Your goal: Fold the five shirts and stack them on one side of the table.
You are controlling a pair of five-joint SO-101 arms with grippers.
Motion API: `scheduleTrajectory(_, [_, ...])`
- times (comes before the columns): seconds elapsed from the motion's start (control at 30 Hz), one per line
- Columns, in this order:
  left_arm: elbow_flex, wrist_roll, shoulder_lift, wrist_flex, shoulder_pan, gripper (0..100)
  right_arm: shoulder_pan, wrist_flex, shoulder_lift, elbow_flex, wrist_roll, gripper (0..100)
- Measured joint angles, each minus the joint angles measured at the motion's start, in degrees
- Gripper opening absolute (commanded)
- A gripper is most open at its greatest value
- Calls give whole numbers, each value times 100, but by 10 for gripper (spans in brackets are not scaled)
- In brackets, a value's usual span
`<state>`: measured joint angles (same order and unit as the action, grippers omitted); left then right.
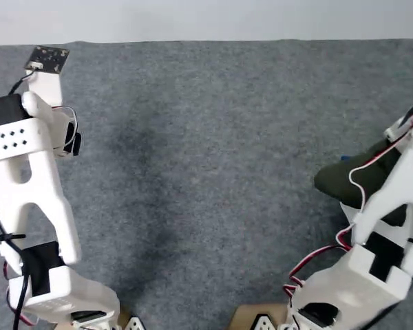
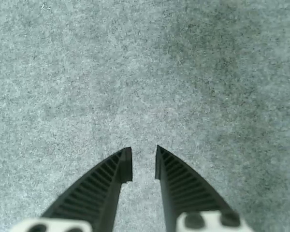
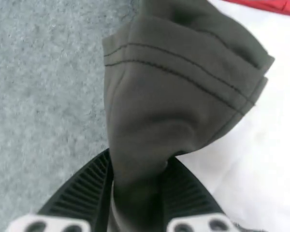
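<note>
**Gripping olive shirt (image 3: 183, 82) at 3 o'clock edge of table (image 1: 213, 137)**

Right gripper (image 3: 140, 162) is clenched on a bunched fold of the olive shirt, which rises from between its fingers. Just beyond the shirt lies white cloth (image 3: 251, 159), and farther off a red strip (image 3: 275, 6). Left gripper (image 2: 144, 162), at the 9 o'clock side, hovers over bare grey felt, jaws slightly parted and holding nothing. From above, the shirt sits at 3 o'clock, partly beneath the right arm (image 1: 385, 227).
</note>
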<state>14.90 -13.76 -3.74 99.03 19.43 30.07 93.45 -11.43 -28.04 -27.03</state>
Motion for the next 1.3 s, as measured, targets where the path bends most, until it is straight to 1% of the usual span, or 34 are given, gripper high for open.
scheduleTrajectory(0.27, [0, 0, 0, 0, 0, 88, 229, -211, 0, 229, 457, 8])
scheduleTrajectory(0.53, [0, 0, 0, 0, 0, 88, 703, -211, 0, 229, 1090, 8])
scheduleTrajectory(0.73, [0, 0, 0, 0, 0, 89, 1002, 97, 0, 229, 1451, 8])
scheduleTrajectory(0.93, [0, 0, 0, 0, 0, 89, 1310, 404, 0, 229, 1600, 8])
scheduleTrajectory(1.07, [0, 0, 0, 0, 0, 89, 1600, 466, 0, 229, 1688, 8])
scheduleTrajectory(1.17, [0, 0, 0, 0, 0, 89, 1881, 466, 0, 229, 1978, 8])
scheduleTrajectory(1.3, [0, 0, 0, 0, 0, 89, 2189, 466, 0, 229, 2180, 9])
